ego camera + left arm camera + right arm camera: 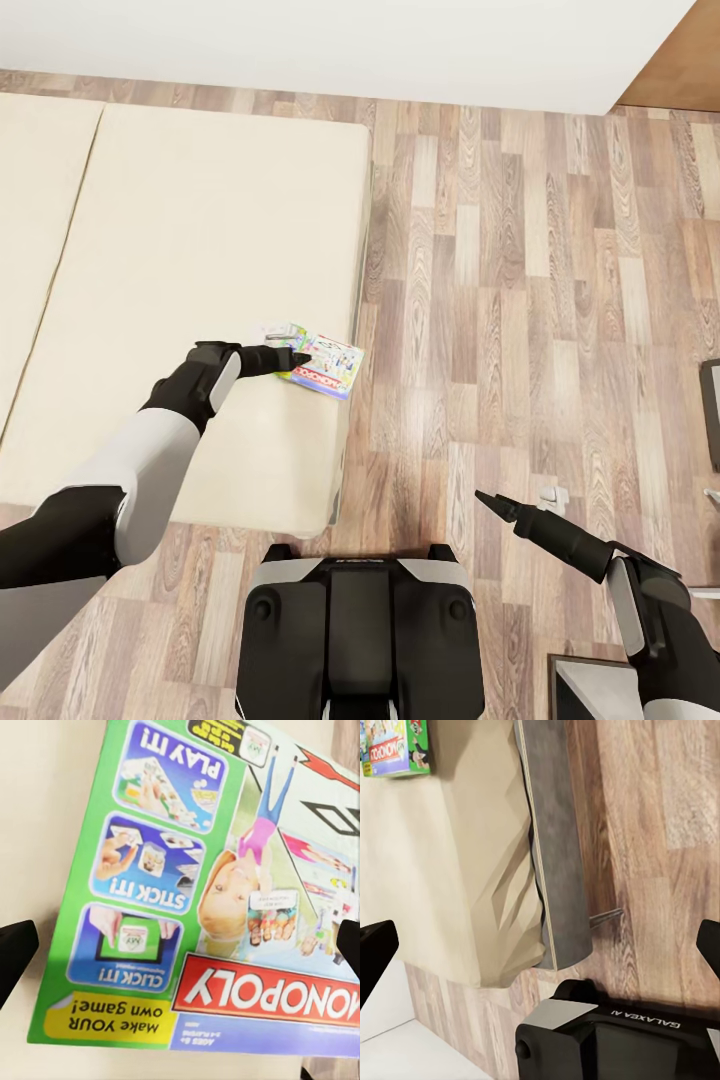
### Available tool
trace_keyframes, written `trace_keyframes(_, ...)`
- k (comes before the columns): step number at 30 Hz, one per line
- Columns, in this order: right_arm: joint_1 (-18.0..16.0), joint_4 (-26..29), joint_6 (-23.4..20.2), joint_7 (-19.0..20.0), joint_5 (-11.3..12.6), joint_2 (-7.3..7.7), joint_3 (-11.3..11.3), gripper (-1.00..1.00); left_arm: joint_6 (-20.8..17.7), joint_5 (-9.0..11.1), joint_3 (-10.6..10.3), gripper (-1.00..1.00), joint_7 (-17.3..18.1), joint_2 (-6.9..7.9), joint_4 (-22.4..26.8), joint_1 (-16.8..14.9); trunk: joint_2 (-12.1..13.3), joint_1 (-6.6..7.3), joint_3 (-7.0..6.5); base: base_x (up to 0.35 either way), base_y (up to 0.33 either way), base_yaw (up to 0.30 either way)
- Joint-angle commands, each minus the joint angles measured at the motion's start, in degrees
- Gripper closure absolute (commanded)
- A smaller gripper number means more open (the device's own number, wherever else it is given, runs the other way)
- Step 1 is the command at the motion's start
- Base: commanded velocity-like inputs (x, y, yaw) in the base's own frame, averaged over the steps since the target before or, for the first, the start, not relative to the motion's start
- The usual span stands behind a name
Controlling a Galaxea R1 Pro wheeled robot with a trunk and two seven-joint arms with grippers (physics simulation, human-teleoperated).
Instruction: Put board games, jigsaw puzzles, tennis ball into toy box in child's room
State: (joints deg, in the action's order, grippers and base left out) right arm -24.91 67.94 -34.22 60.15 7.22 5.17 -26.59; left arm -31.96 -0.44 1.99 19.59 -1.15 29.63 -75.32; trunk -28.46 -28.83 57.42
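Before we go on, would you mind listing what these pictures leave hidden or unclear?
- Board game: in the head view the left gripper covers some of its left side and middle; whether the fingers touch it is unclear.
- Same game in the left wrist view: the frame edges cut its right side and top.
- In the right wrist view the frame's corner cuts the game.
- Bed: its left part runs out of the head view.
- Right gripper: small; gap hard to judge in the head view.

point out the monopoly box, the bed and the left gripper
Monopoly box (pixel 225 907), left wrist view, middle of its printed lid.
Bed (pixel 200 220), head view, bare beige mattress top.
Left gripper (pixel 298 358), head view, at its fingertips by the box.
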Motion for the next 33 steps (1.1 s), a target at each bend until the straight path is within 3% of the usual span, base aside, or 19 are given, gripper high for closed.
trace_keyframes(1, 0.0, 0.0, -0.4, 0.1, 0.3, 0.01, 0.0, -1.00, -0.4, -0.1, 0.2, -1.00, 0.3, 0.00, 0.0, 0.0, -0.1, -0.03, 0.05, 0.000, 0.000, 0.000)
trace_keyframes(33, 0.0, -0.1, -0.2, 0.0, 0.3, -0.07, 0.0, -1.00, -0.4, -0.1, 0.1, -1.00, 0.6, 0.02, 0.1, 0.0, -0.1, -0.03, 0.05, 0.000, 0.000, 0.000)
